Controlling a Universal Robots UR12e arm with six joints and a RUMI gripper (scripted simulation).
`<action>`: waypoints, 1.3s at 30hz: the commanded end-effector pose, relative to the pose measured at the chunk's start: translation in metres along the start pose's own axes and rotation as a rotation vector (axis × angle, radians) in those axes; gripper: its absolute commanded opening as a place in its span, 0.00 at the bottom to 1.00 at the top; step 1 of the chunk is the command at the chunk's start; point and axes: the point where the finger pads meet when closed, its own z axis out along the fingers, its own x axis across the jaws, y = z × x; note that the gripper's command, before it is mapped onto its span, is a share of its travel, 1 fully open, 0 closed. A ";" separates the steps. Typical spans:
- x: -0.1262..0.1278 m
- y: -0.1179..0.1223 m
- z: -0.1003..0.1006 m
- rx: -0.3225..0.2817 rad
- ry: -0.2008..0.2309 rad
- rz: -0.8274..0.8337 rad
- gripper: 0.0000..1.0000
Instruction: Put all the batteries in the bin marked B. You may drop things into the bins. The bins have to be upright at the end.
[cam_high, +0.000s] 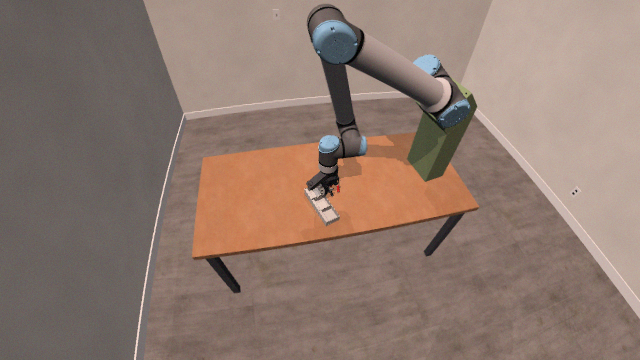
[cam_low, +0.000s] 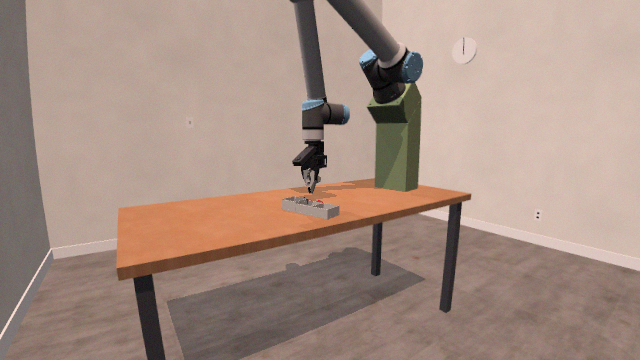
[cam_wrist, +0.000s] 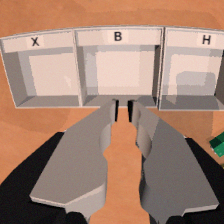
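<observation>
A grey row of three bins lies on the table and also shows in the exterior view. In the wrist view the bins are marked X, B and H. All three look empty. My gripper hangs above the near wall of bin B, fingers almost together with nothing between them. It also shows in the top and exterior views. No battery is plainly visible.
A small red object lies by the bin row, seen also in the exterior view. A green object is cut off at the right edge of the wrist view. The arm's green pedestal stands at the table's back right.
</observation>
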 end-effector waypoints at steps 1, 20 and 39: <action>-0.017 0.001 -0.001 0.001 0.000 0.000 0.04; -0.081 0.004 -0.001 0.001 0.000 0.000 0.04; -0.081 0.004 0.031 0.001 0.000 0.000 0.04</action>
